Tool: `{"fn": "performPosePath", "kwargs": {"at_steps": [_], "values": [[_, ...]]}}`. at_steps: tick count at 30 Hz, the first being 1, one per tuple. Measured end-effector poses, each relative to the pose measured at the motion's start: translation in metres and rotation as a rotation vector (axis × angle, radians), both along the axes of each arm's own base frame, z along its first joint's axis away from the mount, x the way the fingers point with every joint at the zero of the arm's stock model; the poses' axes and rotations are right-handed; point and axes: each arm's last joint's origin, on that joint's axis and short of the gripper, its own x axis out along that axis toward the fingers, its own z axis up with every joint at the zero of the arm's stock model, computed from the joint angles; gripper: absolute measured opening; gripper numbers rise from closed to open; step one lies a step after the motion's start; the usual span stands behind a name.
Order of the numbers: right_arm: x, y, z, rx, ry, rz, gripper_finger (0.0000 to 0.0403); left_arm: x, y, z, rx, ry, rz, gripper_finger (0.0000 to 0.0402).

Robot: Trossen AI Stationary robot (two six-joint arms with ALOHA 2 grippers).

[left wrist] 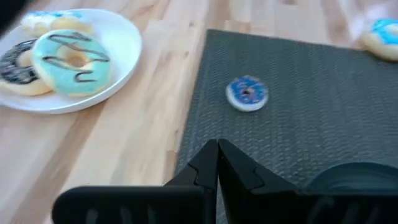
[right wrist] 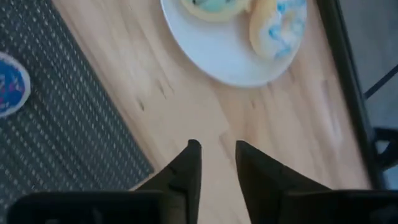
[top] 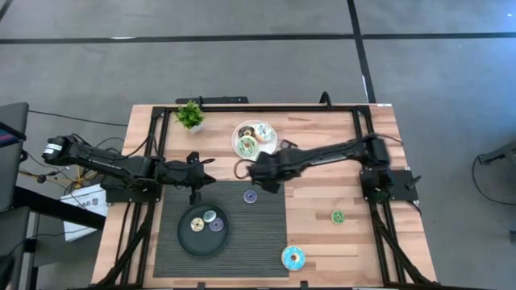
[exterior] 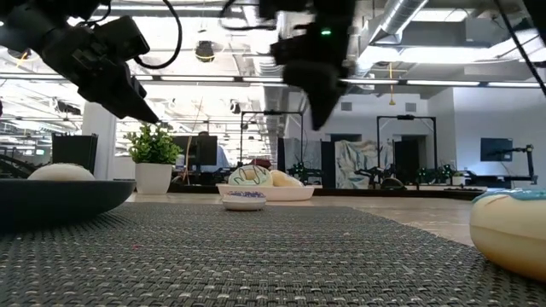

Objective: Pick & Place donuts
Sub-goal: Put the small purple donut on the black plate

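Right gripper (right wrist: pixel 216 155) hung empty, fingers slightly parted, between plate (right wrist: pixel 217 59) and purple donut (right wrist: pixel 9 84); likely drawing back. Left gripper (left wrist: pixel 217 163) waited clenched, holding nothing.

Even, bright overhead light fell on the wooden table (top: pixel 322 242), and the arms cast only faint, soft shadows there. From table height, the ceiling lights (exterior: pixel 128 81) in the room behind burned out into white strips of glare, leaving the two arms as dark silhouettes against them. The near weave of the grey mat (exterior: pixel 256 264) was crisp, while the blue donut (exterior: pixel 512 230) at the edge was soft. Both wrist pictures were smeared: the white plate (left wrist: pixel 124 50) and its donuts looked hazy, and the small purple donut (left wrist: pixel 247 93) had fuzzy edges.
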Motion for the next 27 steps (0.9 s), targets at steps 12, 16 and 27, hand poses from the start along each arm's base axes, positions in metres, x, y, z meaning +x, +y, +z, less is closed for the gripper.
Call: {"fn": "performPosePath", "kwargs": {"at_steps": [12, 16, 27], "values": [[-0.121, 0.024, -0.053, 0.095, -0.373, 0.097, 0.0009, 0.003, -0.001, 0.004, -0.027, -0.052, -0.017, 0.0002], [-0.151, 0.014, -0.073, 0.181, -0.548, 0.215, 0.0005, 0.004, -0.001, 0.003, -0.01, -0.039, -0.027, 0.0002], [-0.201, -0.03, -0.099, 0.185, -0.879, 0.374, 0.0003, 0.044, -0.018, 0.036, 0.127, 0.077, -0.041, 0.0002]]}}
